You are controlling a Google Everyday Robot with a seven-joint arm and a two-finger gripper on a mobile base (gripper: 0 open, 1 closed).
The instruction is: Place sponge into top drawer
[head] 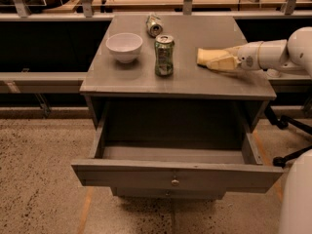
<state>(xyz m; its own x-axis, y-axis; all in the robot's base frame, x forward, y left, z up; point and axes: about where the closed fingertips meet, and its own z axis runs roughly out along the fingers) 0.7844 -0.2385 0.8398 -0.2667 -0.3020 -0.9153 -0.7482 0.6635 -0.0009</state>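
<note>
The sponge [205, 56], a pale yellow soft block, lies on the right side of the grey cabinet top [146, 79]. My gripper [220, 61] reaches in from the right on a white arm and is at the sponge's right end, level with the cabinet top. The top drawer [146, 175] is pulled wide open below, with its round knob at the front. Its inside shows only a bare grey floor.
A green soda can [164, 55] stands upright just left of the sponge. A white bowl [124, 47] sits at the left, and a tipped can [154, 25] lies at the back. The lower drawer front [168, 194] shows under the open drawer. A chair base [292, 140] stands at the right.
</note>
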